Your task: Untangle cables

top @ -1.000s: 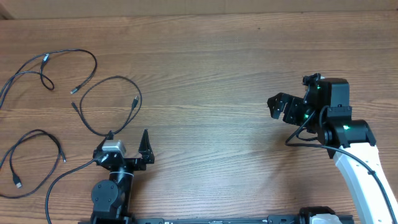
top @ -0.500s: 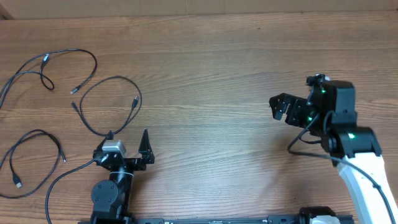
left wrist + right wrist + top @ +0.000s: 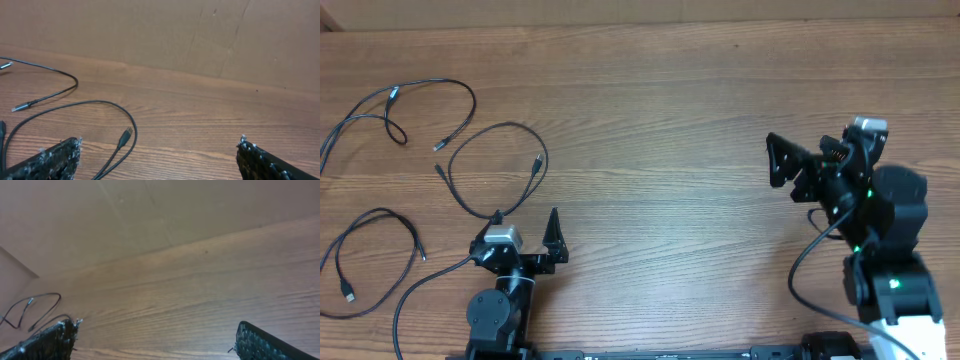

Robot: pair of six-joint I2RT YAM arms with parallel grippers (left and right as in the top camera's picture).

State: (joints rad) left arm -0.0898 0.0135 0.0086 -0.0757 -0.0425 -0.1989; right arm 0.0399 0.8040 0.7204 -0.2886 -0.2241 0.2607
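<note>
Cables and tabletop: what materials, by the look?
Cables: thin black cords, likely rubber or PVC jacket, matte, lying in soft loops; plug tip looks silvery metal. Tabletop: brown wood grain with low sheen, either wood or laminate; cannot tell which.

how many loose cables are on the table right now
3 cables: one at the far-left corner, one looped just ahead of the left pincer, one at the near-left edge. None overlap; none seem hidden.

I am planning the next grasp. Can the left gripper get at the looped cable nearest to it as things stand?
Probably yes: the left gripper is open and empty, and that cable lies flat just ahead, nothing between them.
</note>
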